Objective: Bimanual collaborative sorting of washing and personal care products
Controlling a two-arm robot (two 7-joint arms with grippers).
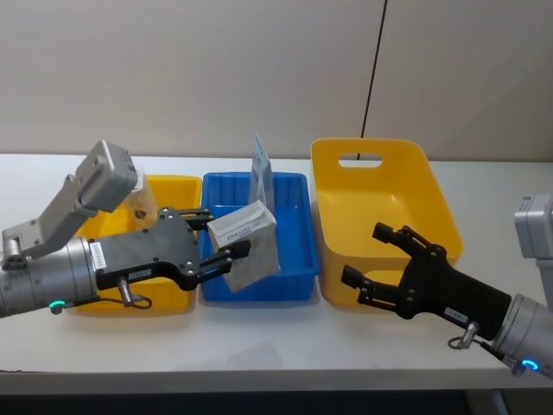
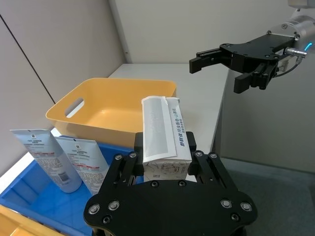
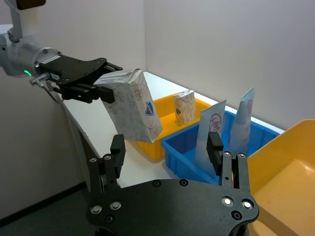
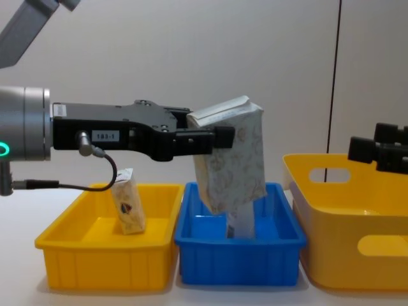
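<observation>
Left end effector [image 1: 223, 233]: clenched on one end of a cream paper-wrapped pack [image 1: 251, 244], a finger on either side. The pack juts out past the fingertips, tilted and off the desk [image 1: 259, 341].

Directly under the held pack is the blue tray [image 1: 298, 285]. In the chest view the pack's lower corner hangs near the tray's rim.

Two white-and-pale-blue tubes [image 2: 59, 160] stand upright in that tray, just beside the fingers on the wall side.

Below the end effector's body, back from the fingertips, is the yellow tray [image 4: 102, 268]. A second pack [image 4: 127, 201] with a dark logo stands tilted inside it.

Right end effector [image 1: 363, 253]: released, fingers spread, nothing between them. It hovers at the near wall of the yellow basket [image 1: 380, 186], with the basket's hollow beside its fingers on the wall side. The fingertips point toward the left end effector, and the held pack is well apart from them, across the blue tray.
</observation>
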